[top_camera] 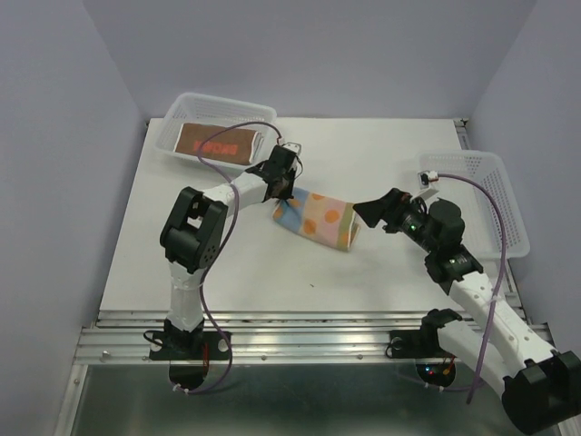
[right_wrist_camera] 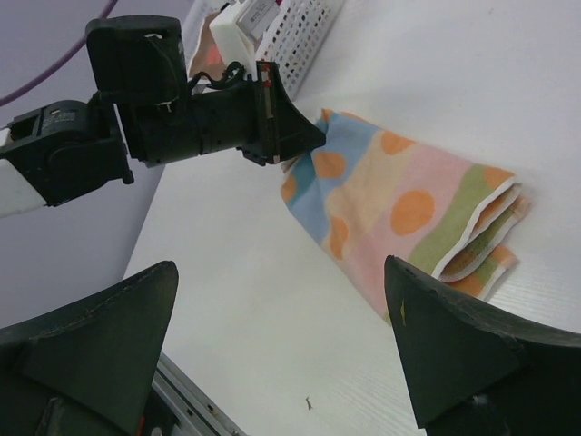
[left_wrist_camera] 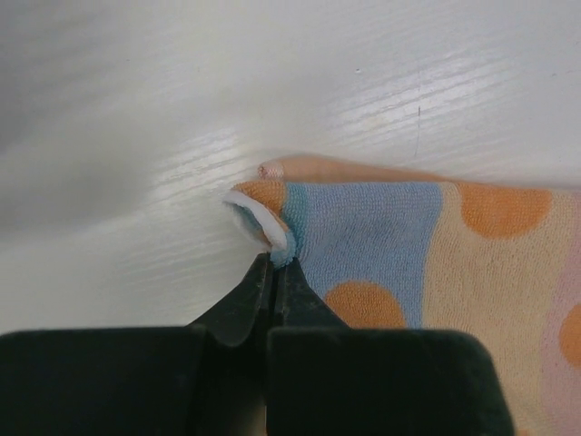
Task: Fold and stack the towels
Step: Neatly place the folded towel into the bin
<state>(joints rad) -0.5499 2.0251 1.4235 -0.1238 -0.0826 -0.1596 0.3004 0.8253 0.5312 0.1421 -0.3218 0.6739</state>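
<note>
towel (top_camera: 313, 221) is looking soft, floppy (folded over) | left gripper (left_wrist_camera: 272, 262) is pinching its corner | right gripper (right_wrist_camera: 280, 272) is gaping, empty

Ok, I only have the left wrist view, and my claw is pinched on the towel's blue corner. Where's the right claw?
Observer: The right claw hangs open by the dotted towel's other end, not gripping it.
Operator: Is that end folded over?
Observer: Yes. The right wrist view shows doubled layers with white edging there.
Operator: Anything put away yet?
Observer: One brown-red towel lies in the back-left basket.
</note>
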